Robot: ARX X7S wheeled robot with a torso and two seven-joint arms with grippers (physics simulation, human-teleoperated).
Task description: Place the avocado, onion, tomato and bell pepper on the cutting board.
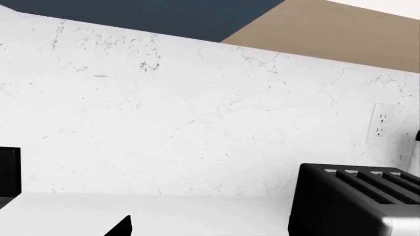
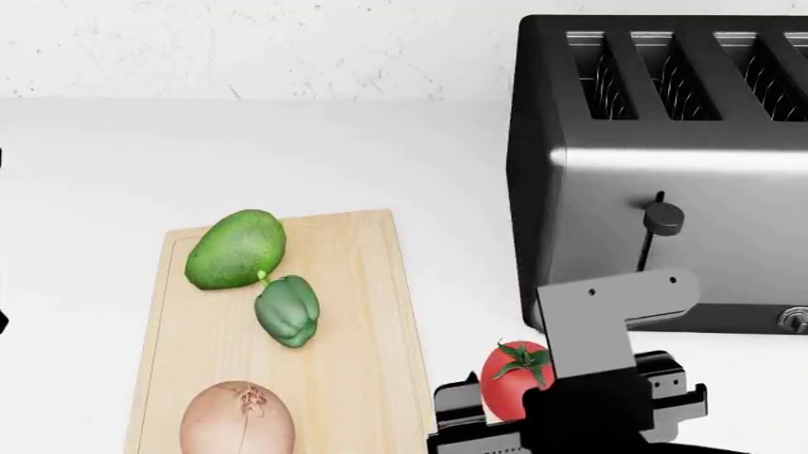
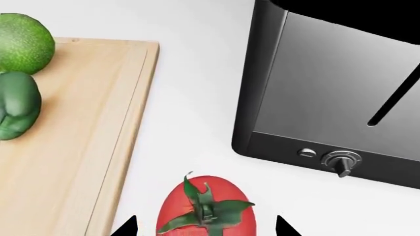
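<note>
Straddling the tomato (image 3: 204,209) on the counter, right tool (image 3: 204,227) spread wide, fingertips (image 3: 128,227) clear, left tool unseen

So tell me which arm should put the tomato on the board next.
The right. Its gripper sits over the tomato, a finger on each side, on the counter between the cutting board and the toaster. The left wrist camera shows only wall, counter and toaster, so that arm is away from the produce.
</note>
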